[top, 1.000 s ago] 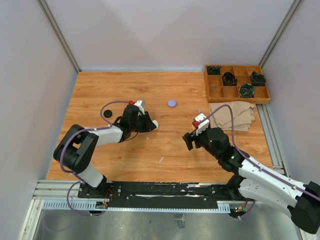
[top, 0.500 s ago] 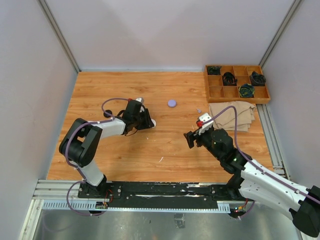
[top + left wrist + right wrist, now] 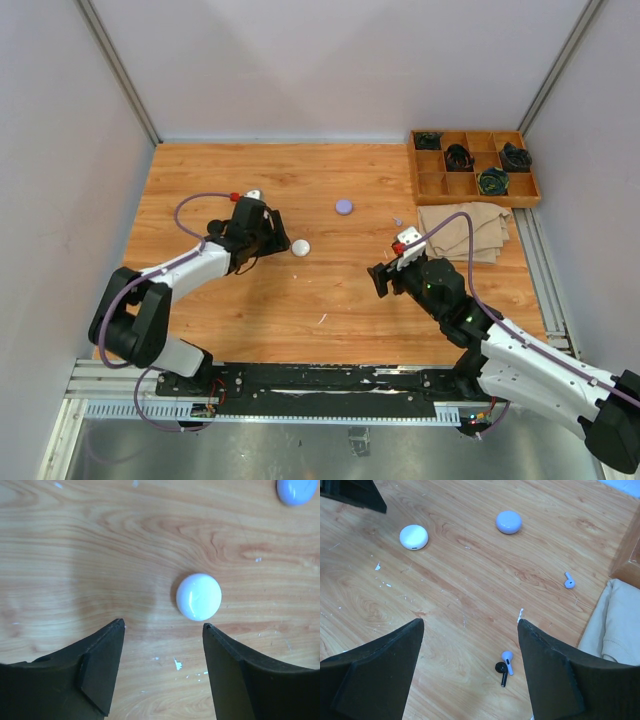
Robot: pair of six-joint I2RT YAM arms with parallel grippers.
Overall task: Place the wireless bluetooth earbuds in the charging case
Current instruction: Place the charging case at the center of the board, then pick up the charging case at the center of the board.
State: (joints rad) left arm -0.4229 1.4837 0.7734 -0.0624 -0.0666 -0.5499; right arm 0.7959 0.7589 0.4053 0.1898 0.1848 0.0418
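White case (image 3: 198, 596) lies free before left gripper (image 3: 163, 624), jaws spread; right gripper (image 3: 470, 623) seemingly gapes empty.

Bright, even light; soft shadow left of the white case (image 3: 198, 596); left wrist view partly blurred, other 2 sharp.

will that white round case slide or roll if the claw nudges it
Likely slides, not rolls: the white round case lies flat on the wooden table. Its glossy domed shell looks slippery, so a pinch might squirt it out.
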